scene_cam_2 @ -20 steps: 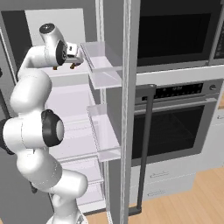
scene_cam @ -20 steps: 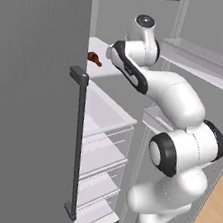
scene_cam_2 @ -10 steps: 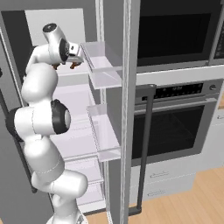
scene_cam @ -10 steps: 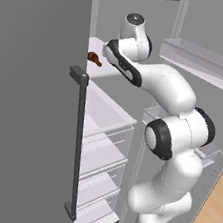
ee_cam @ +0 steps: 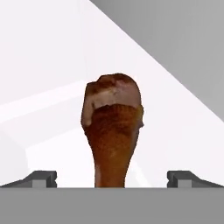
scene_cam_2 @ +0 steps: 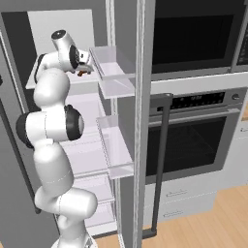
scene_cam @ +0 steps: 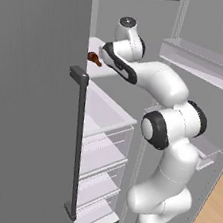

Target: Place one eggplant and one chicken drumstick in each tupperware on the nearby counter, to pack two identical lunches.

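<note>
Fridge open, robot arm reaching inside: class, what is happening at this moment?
The white arm is reaching onto an upper fridge shelf towards a brown chicken drumstick. In the hand view the gripper is open, one fingertip on each side of the drumstick's narrow end, and has not closed on it. The drumstick lies on the white shelf. In the right base view, a built-in oven stands beside the fridge.
</note>
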